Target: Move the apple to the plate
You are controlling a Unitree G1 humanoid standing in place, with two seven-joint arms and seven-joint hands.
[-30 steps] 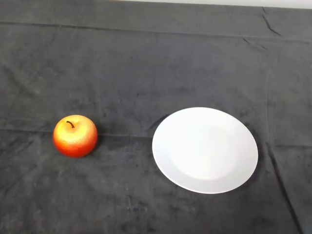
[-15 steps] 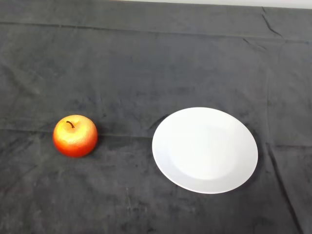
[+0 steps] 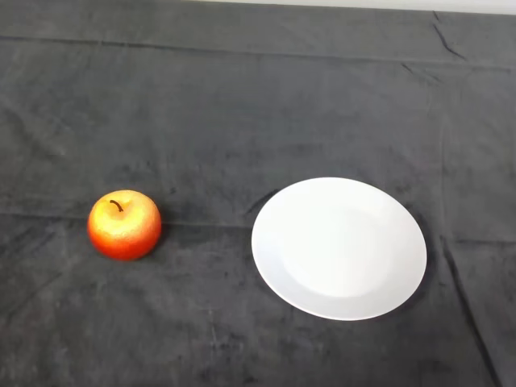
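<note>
Nothing had moved across the last second: the apple [image 3: 124, 225] sat exactly where it had been, and the white plate [image 3: 339, 247] had not shifted either. From where I stood, no part of the robot showed over the surface [image 3: 242, 105], so I could not tell anything about its fingers, whether spread or curled, or whether they held anything; certainly nothing was touching the fruit.

That red-and-yellow apple stood upright on the dark cloth, its short brown stem pointing up, toward nine o'clock of the scene. At its three o'clock, a clear strip of cloth away, lay the round plate, flat and bare, a little toward five o'clock of centre. The two were near each other but not touching.

To my eye, the stillness meant the job had not begun: the fruit was off the plate and untouched. I judged that the next move would be a reach in from the lower left toward the apple, then a short carry toward three o'clock. Being round, it might roll if nudged before it was properly held.
</note>
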